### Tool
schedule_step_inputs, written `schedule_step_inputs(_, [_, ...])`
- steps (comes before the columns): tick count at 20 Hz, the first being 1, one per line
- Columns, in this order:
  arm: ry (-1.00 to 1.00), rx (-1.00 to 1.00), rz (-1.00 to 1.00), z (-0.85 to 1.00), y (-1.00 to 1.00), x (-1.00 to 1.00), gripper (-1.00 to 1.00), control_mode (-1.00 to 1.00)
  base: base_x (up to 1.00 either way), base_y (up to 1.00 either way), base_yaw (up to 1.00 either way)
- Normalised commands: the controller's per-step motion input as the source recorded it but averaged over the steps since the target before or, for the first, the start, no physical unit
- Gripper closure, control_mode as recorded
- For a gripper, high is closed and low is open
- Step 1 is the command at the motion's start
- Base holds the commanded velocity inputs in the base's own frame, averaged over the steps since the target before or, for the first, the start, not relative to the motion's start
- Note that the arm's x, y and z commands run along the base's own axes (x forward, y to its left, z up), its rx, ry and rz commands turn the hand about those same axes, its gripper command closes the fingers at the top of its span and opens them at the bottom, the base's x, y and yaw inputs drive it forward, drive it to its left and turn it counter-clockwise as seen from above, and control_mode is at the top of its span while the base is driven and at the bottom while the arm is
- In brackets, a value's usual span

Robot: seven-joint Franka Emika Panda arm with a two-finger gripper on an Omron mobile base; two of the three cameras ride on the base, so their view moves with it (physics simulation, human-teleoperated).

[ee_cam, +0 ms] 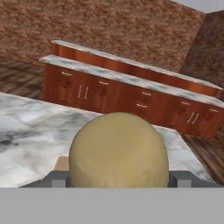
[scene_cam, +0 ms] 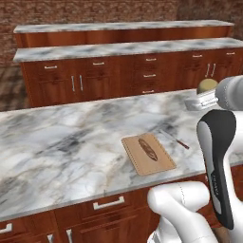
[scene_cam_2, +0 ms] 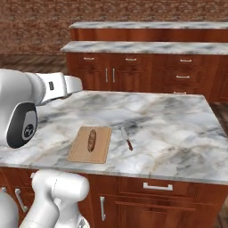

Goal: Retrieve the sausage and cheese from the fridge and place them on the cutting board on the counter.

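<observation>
here the gripper [ee_cam: 118, 178] stood closed, clamped on the cheese [ee_cam: 119, 151] above the counter [scene_cam: 57, 142]; carrying it left over the cutting board [scene_cam: 161, 163], clear of the sausage [scene_cam: 147, 148], seemed best.

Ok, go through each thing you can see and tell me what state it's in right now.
sausage: lying on the cutting board.
cutting board: flat on the counter.
cheese: held in the gripper, above the counter.
gripper: closed on the cheese.
knife: flat on the counter, beside the board.
</observation>
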Motion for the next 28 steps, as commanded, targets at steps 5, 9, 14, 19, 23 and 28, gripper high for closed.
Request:
schedule_step_inputs(5, [0.00,0.00,0.00,0.00,0.00,0.00,1.00,1.00,0.39,0.00,0.00])
schedule_step_inputs(9, [0.10,0.00,0.00,-0.10,0.00,0.12,1.00,-1.00,0.00,0.00,0.00])
schedule_step_inputs(14, [0.44,-0.08,0.03,-0.26,0.00,0.48,1.00,-1.00,0.00,0.00,0.00])
schedule_step_inputs(19, [0.57,-0.08,0.08,-0.34,0.00,0.61,1.00,-1.00,0.00,0.00,0.00])
schedule_step_inputs(23, [0.51,0.00,0.10,-0.61,0.00,0.95,1.00,-1.00,0.00,0.00,0.00])
schedule_step_inputs(28, [0.43,0.01,0.07,-0.83,0.00,0.97,1.00,-1.00,0.00,0.00,0.00])
